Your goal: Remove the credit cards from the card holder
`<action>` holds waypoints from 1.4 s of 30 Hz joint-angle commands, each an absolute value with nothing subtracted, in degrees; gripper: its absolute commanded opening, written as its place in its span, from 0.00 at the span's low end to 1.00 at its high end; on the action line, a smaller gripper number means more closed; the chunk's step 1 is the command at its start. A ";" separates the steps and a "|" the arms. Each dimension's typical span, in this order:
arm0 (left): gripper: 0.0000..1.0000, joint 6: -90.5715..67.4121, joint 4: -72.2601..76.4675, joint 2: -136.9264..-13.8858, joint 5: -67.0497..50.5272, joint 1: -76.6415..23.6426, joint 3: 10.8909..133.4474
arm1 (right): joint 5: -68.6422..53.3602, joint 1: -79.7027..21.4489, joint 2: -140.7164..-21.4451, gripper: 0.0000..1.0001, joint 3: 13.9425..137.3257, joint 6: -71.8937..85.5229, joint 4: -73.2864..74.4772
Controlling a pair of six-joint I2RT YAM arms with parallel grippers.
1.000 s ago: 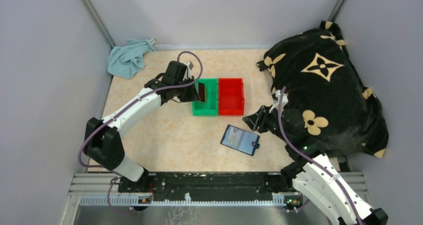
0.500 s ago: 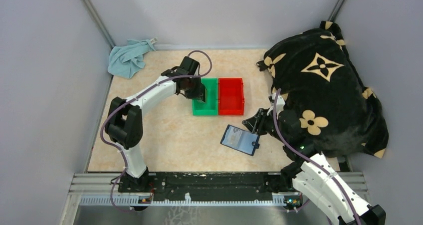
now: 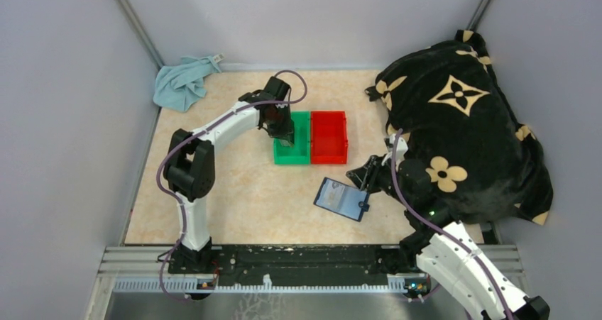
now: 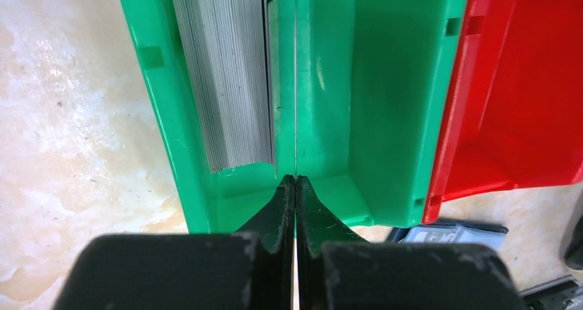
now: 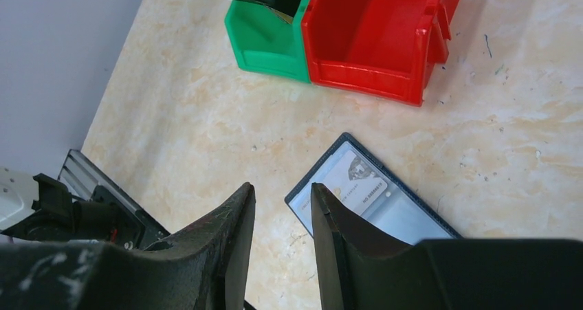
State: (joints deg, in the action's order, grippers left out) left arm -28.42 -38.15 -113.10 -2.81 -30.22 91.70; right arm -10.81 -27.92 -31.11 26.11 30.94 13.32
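The navy card holder point(image 3: 342, 199) lies open on the table; in the right wrist view point(image 5: 405, 214) a pale card point(image 5: 354, 179) sits in its clear pocket. My right gripper point(image 3: 357, 176) hovers open and empty over the holder's edge, shown in its own view point(image 5: 282, 190). My left gripper point(image 3: 284, 137) is down in the green bin point(image 3: 302, 155), shut on a thin card point(image 4: 295, 83) seen edge-on and standing upright between the fingers point(image 4: 295, 179). A stack of cards stands on edge along the bin's left wall.
A red bin point(image 3: 329, 137) stands against the green bin's right side. A black flower-patterned blanket point(image 3: 461, 121) is heaped at the right, behind my right arm. A light blue cloth point(image 3: 183, 82) lies in the far left corner.
My left arm has swung right and lowered the held card into the green bin. My right gripper has barely moved, staying open by the card holder.
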 commanded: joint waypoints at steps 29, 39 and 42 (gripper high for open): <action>0.01 -26.44 -41.41 -114.39 1.65 -29.96 94.03 | -9.86 -27.33 -30.29 0.36 25.55 29.10 12.70; 0.03 -26.46 -41.33 -115.70 1.34 -29.90 94.16 | -9.59 -27.33 -30.19 0.36 25.32 28.80 13.03; 0.03 -26.54 -41.16 -115.78 1.16 -29.91 94.20 | -9.56 -27.35 -30.18 0.36 25.23 28.78 13.18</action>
State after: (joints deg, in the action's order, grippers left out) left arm -27.18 -40.51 -114.93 0.47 -30.22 92.25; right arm -10.31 -27.92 -30.41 25.06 29.89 14.50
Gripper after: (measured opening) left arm 0.031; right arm 0.359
